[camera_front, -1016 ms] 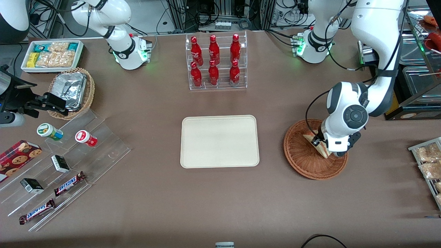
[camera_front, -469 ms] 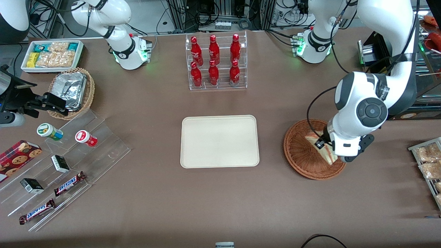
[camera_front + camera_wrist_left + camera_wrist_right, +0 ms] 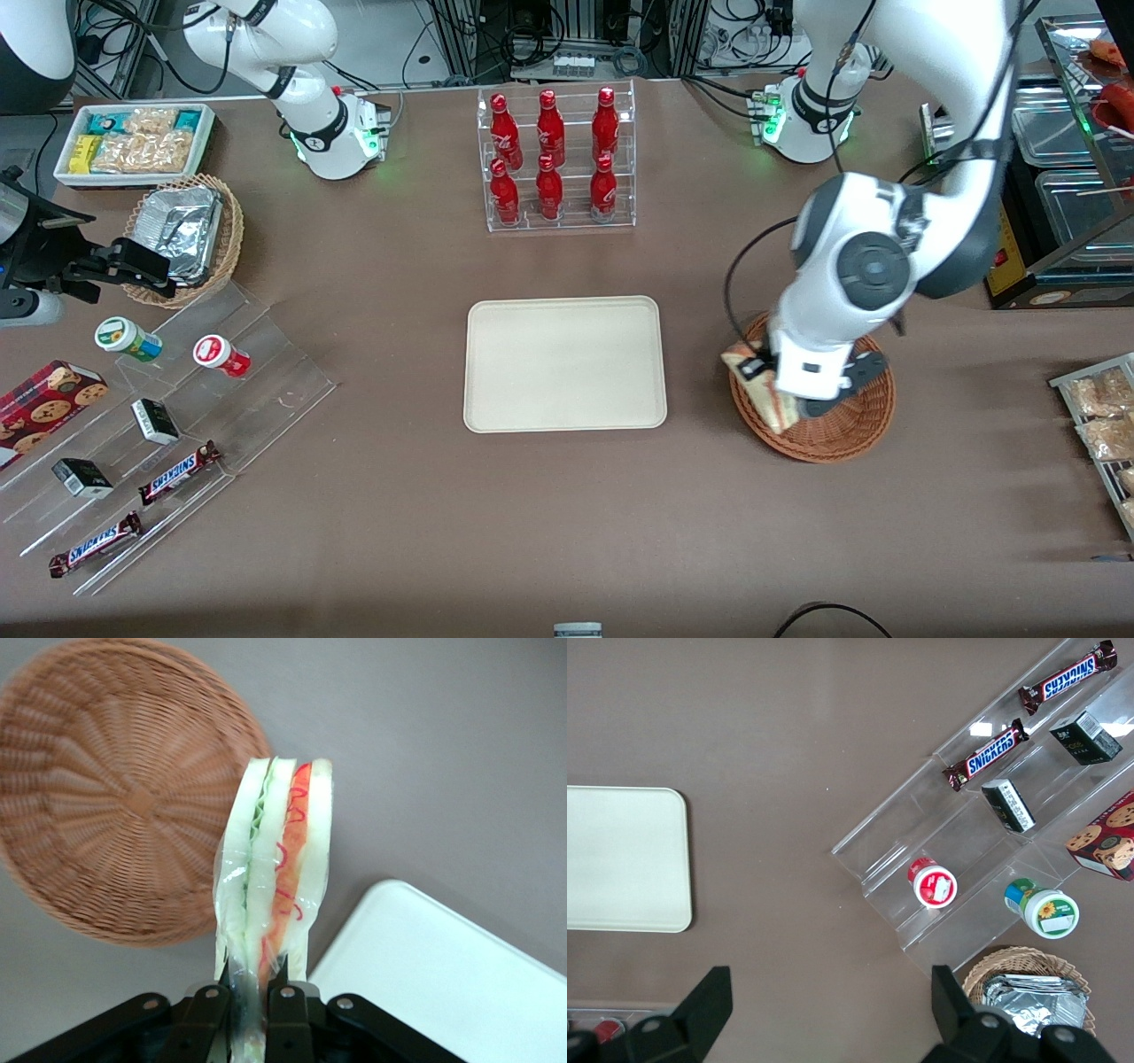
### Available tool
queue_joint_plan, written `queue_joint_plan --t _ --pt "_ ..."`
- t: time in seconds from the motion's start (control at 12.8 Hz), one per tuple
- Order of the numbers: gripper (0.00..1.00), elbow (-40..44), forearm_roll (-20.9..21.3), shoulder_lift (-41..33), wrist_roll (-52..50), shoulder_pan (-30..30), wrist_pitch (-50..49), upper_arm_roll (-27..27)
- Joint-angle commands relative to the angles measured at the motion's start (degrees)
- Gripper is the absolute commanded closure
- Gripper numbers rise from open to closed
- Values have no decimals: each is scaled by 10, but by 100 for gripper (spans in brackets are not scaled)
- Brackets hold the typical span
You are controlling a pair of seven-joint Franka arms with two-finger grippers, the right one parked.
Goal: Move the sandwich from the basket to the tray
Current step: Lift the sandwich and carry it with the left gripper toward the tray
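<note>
Gripper [image 3: 252,997] is clenching the sandwich [image 3: 273,877] at one end — the wedge is standing out lengthwise from the fingers, clear of the basket [image 3: 850,416] and hanging over its rim on the tray's side. The tray [image 3: 564,363] is lying toward the parked arm's end of the surface [image 3: 567,523], near but apart — the carry is likely running that way.

Front camera looks down; both wrist cameras share the tray [image 3: 564,363].
</note>
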Motion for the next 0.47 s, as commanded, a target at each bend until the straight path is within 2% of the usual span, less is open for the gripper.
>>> queue_joint_plan --t 0.0,0.39 --pt "100 84 -2 55 2 -35 -16 6" --pt "100 95 -2 88 32 -76 -13 -8"
